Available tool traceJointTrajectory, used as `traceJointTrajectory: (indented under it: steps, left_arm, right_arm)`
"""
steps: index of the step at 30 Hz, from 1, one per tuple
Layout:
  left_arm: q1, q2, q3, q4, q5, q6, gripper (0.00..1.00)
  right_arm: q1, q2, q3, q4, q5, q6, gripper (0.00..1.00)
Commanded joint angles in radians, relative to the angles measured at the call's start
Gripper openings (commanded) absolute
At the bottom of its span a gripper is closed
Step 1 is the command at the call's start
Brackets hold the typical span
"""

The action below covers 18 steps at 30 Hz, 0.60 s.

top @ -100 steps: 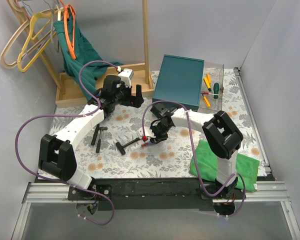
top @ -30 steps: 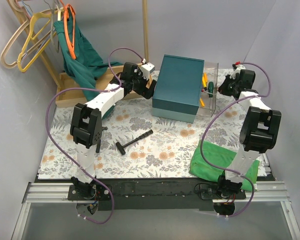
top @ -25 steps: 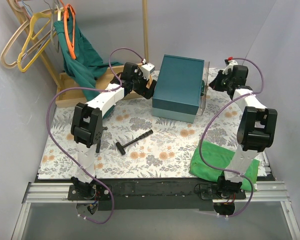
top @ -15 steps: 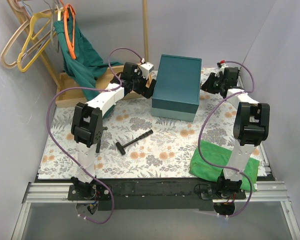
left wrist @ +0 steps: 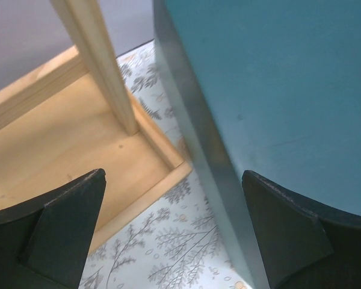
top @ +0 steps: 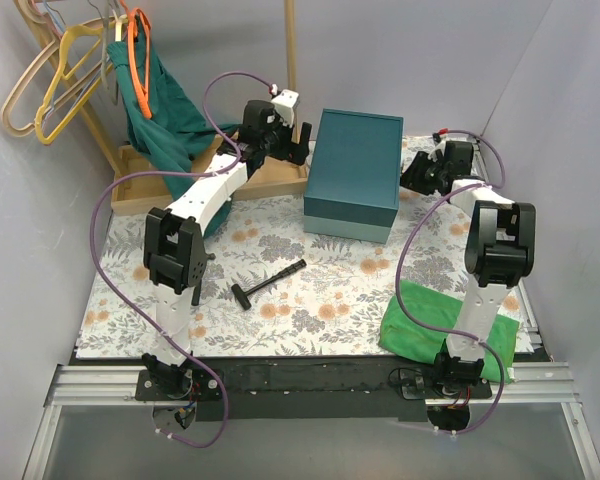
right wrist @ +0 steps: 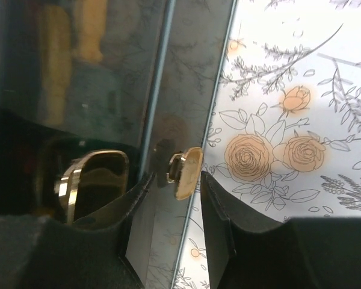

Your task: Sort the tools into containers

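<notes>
Floral desk (top: 330, 300): hammer (top: 267, 282) seen near-left of teal box (top: 355, 170), handle pointed at it. Left claw (left wrist: 174, 198) spread, empty, judged nearer. Right claw (right wrist: 175, 180) part-spread, right of box.

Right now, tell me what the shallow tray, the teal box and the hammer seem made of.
The tray looks like pale bare wood, grain lines showing. The teal box is smooth and matte with faint scuffs: painted metal or plastic, cannot tell. The hammer is dull black; too small to judge.

Robot lab booth: grey partitions (top: 570, 120), aluminium rail (top: 300, 397)
</notes>
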Motion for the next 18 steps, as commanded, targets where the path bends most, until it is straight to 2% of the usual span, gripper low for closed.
traceJointTrajectory:
  steps: [1, 5, 9, 15, 18]
  left_arm:
    - [-0.002, -0.005, 0.076, -0.011, 0.112, -0.042, 0.98]
    - [-0.004, 0.012, 0.071, -0.037, 0.135, -0.033, 0.98]
    - [-0.004, 0.018, 0.056, -0.06, 0.152, -0.011, 0.98]
    - [-0.004, 0.022, 0.01, -0.095, 0.16, 0.001, 0.98]
    - [-0.004, 0.022, -0.013, -0.1, 0.139, -0.004, 0.98]
  right_arm:
    - [0.013, 0.05, 0.049, 0.008, -0.016, 0.006, 0.43]
    - [0.025, 0.076, 0.064, -0.018, 0.03, -0.014, 0.42]
    - [0.033, 0.088, 0.07, -0.087, 0.175, -0.024, 0.35]
    - [0.013, 0.033, 0.015, -0.13, 0.302, -0.067, 0.31]
    - [-0.023, -0.004, -0.017, -0.132, 0.316, -0.083, 0.31]
